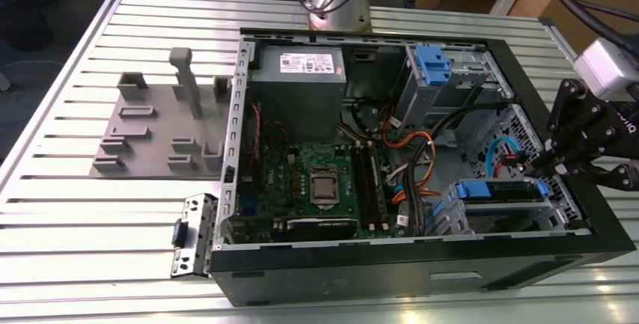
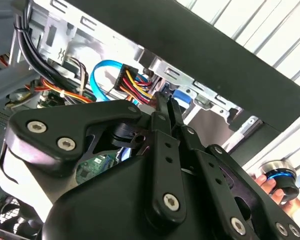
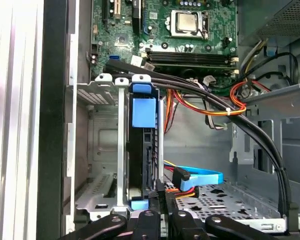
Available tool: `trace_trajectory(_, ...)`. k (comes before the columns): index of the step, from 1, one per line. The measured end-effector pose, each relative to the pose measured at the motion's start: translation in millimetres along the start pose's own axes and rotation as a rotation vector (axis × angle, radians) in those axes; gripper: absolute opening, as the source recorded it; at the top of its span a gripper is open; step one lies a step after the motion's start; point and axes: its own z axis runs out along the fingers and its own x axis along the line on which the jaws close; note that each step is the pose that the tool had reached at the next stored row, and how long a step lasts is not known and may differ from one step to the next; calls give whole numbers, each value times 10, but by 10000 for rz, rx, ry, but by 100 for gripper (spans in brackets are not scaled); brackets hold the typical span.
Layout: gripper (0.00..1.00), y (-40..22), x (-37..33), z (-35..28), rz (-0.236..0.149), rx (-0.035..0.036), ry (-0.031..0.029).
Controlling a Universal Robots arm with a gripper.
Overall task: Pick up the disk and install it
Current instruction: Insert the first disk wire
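The disk sits in the drive cage at the near right corner of the open computer case, with blue bracket ends at both sides. In the first wrist view the disk stands edge-on between the cage's metal rails, its blue tab toward the motherboard. My gripper hangs over the case's right wall, just behind the disk's rear end. Its two thin fingers lie close together by the blue and orange cable plugs. The second wrist view shows the fingertips pressed side by side with something thin between them.
A grey power supply box fills the case's far corner, beside an upper bay with a blue latch. Cable bundles cross the case. A grey fixture lies on the slatted table. A person's fingers show beside a blue-ringed knob.
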Motion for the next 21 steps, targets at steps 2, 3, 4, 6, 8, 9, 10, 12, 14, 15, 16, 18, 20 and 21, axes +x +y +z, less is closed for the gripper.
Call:
trace_trajectory(2,16,18,11,6,-1,0,1)
trace_trajectory(3,16,24,15,10,-2,0,2)
trace_trajectory(4,16,33,21,13,-3,0,3)
trace_trajectory(6,16,41,39,20,-3,0,6)
trace_trajectory(8,16,50,53,27,-1,-1,26)
trace_trajectory(9,16,57,57,30,0,-1,57)
trace_trajectory(10,16,62,59,34,6,-1,90)
trace_trajectory(12,16,66,60,45,23,0,146)
trace_trajectory(14,16,66,60,53,26,0,158)
trace_trajectory(15,16,68,61,57,29,0,158)
trace_trajectory(16,16,71,61,61,29,0,159)
trace_trajectory(18,16,78,62,70,31,0,158)
trace_trajectory(20,16,81,62,79,30,0,159)
trace_trajectory(21,16,82,62,84,31,0,159)
